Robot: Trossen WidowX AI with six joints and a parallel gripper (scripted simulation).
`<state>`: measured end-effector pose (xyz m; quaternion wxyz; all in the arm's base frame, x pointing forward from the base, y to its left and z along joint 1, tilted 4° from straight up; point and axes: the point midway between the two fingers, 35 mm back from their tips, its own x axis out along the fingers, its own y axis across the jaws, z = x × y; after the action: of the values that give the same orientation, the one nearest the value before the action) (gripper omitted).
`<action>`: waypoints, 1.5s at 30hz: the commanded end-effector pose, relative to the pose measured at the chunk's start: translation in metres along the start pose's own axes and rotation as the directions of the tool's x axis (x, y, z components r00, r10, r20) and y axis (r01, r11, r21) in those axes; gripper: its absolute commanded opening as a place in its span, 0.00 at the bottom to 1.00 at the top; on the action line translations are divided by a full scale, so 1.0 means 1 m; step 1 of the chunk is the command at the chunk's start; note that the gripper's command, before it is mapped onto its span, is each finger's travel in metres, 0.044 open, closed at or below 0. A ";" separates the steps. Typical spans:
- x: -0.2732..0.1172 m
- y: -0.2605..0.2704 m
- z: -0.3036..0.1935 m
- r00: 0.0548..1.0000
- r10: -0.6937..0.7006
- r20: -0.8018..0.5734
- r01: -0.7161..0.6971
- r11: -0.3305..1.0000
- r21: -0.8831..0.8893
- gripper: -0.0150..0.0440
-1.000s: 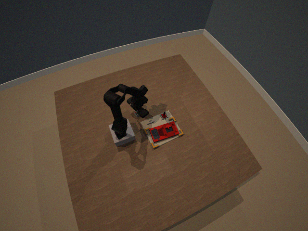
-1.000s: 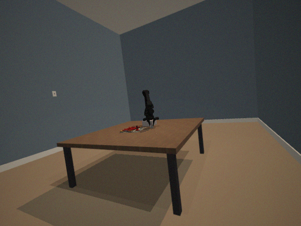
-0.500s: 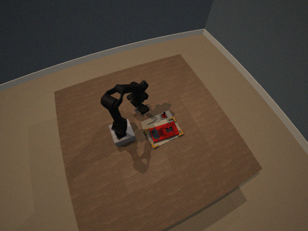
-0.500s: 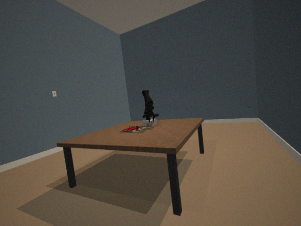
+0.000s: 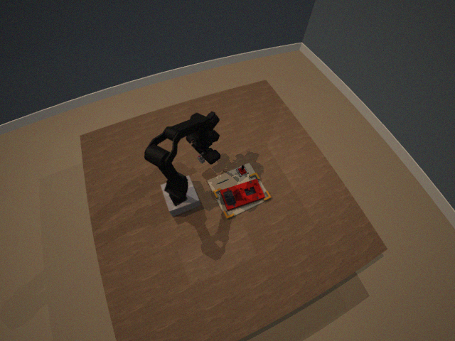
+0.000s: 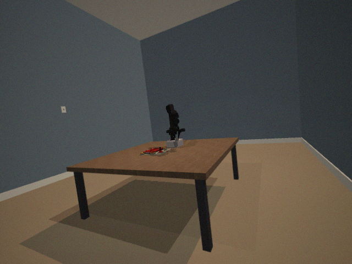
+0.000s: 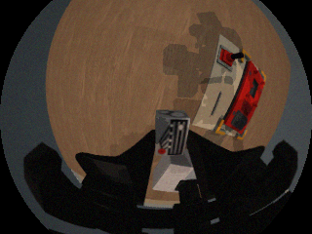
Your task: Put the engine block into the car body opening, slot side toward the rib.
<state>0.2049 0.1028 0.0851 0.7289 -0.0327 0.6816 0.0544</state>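
Gripping the engine block (image 5: pixel 200 158) (image 7: pixel 172 133) between the fingers of the gripper (image 5: pixel 204 158) (image 7: pixel 171 133), above the wooden table (image 5: pixel 257 256) (image 6: pixel 159 161) (image 7: pixel 107 73) and apart from the red car body (image 5: pixel 237 199) (image 6: pixel 153 149) (image 7: pixel 247 99). Probably in the carrying step, with insertion not yet begun. Next, likely: crossing to above the opening, turning the slot side toward the rib, squaring up, and only then lowering straight down without grazing the edges.

Tabletop (image 5: pixel 305 234) (image 6: pixel 159 159) (image 7: pixel 97 73) brown wood-grain, matt; engine blk (image 5: pixel 200 158) (image 7: pixel 172 133) grey, metal-like.
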 end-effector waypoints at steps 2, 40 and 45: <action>-0.019 0.000 -0.001 1.000 0.007 0.009 -0.007 1.000 -0.003 0.25; -0.022 -0.050 0.043 1.000 0.000 0.011 -0.009 0.586 0.811 0.25; -0.019 -0.061 0.051 1.000 -0.003 0.012 -0.009 0.446 0.895 0.25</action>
<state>0.2533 0.0529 0.1061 0.6571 0.3208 0.6213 -0.2815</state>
